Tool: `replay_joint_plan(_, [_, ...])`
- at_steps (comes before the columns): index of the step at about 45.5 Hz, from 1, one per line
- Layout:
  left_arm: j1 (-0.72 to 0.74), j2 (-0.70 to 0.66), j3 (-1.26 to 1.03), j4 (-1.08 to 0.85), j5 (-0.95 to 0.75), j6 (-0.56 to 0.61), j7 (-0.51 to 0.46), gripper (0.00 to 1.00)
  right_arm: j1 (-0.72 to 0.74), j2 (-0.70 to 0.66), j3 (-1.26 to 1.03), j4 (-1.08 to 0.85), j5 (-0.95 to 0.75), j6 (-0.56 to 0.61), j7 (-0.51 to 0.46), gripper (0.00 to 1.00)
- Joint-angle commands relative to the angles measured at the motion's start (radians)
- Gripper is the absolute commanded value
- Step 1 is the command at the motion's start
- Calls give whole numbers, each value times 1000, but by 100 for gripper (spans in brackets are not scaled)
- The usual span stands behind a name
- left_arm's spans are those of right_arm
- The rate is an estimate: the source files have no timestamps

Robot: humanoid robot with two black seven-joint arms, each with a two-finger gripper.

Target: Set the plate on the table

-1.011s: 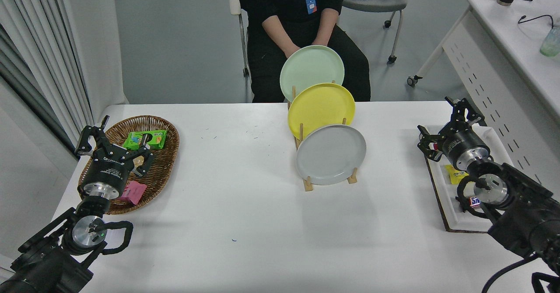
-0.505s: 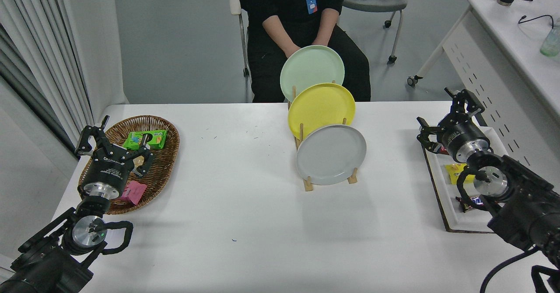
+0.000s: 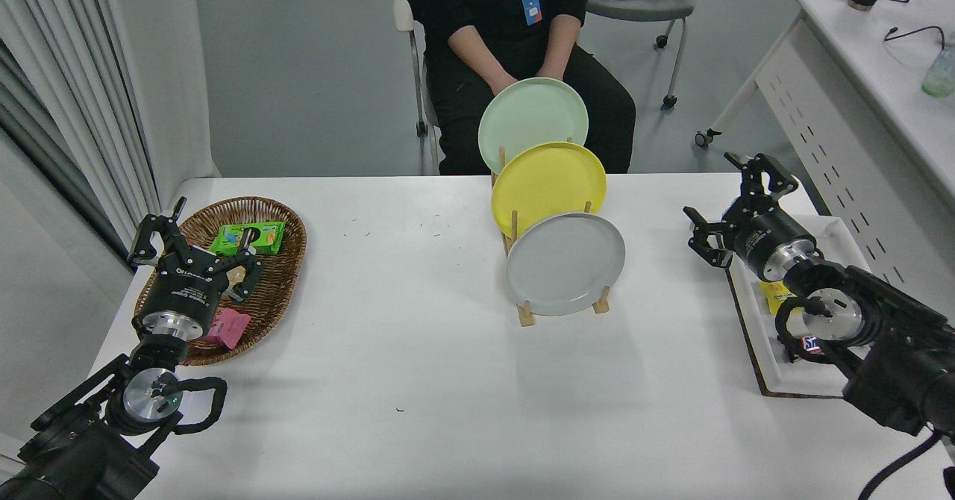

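Note:
The light grey plate (image 3: 564, 263) stands upright in the front slot of a wooden rack (image 3: 526, 312) at the middle of the white table (image 3: 388, 351). A yellow plate (image 3: 548, 185) and a mint green plate (image 3: 532, 119) stand behind it in the same rack. My right gripper (image 3: 722, 200) hovers open over the table's right side, well to the right of the grey plate, with nothing between its fingers. My left gripper (image 3: 195, 240) is parked open over the wicker basket at the left.
A wicker basket (image 3: 287, 276) with snack packs lies at the left. A white tray (image 3: 776, 369) with small packets sits at the right edge under my right arm. A person (image 3: 515, 45) sits at the far side, hands behind the green plate.
My right gripper has moved left and a little away from me, off the tray and toward the plate rack. The left arm and the plates have not moved.

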Motion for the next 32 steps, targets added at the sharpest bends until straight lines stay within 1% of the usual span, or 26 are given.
replay_joint_plan(1, [0, 0, 0, 0, 0, 0, 0, 98, -4, -89, -173, 161, 128, -1, 1, 100])
replay_joint_plan(11, [0, 0, 0, 0, 0, 0, 0, 98, -30, -107, -213, 273, 145, -4, 1, 100])
replay_joint_plan(22, [0, 0, 0, 0, 0, 0, 0, 98, -69, -100, -215, 296, 265, -9, 3, 100])
replay_joint_plan(26, [0, 0, 0, 0, 0, 0, 0, 98, -69, -93, -213, 304, 273, -32, 3, 100])
replay_joint_plan(32, [0, 0, 0, 0, 0, 0, 0, 98, -73, -67, -187, 305, 274, -98, 1, 100])
